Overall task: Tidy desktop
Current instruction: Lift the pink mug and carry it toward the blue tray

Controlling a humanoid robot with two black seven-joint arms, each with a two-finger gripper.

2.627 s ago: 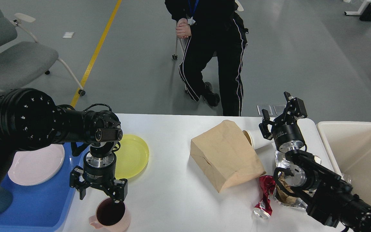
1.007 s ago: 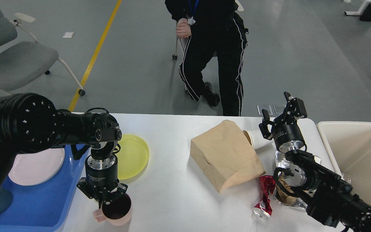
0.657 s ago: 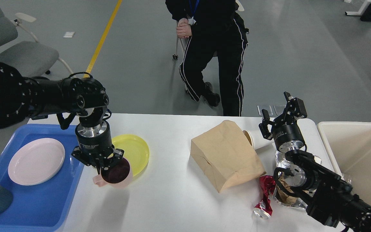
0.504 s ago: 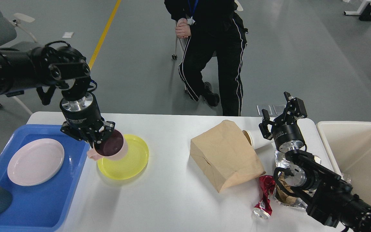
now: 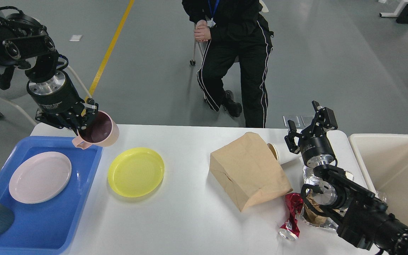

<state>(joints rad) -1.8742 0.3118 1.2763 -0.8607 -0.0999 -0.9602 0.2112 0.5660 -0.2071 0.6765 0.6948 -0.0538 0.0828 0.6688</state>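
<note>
One pink cup (image 5: 99, 134), pinched by its rim in the left pincer (image 5: 80, 124), hangs over the blue tray's (image 5: 48, 219) far right corner, the tray lying directly below and leftward; the right pincer (image 5: 312, 122) gapes empty.

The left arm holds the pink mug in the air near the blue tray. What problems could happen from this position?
1. The left gripper pinches only the rim of the pink mug, which hangs tilted, so it might slip or swing.
2. The mug hangs over the far right corner of the blue tray; released here, it may catch the tray's edge and tip onto the desktop.
3. Lowered further left, it could hit the pink plate.
</note>
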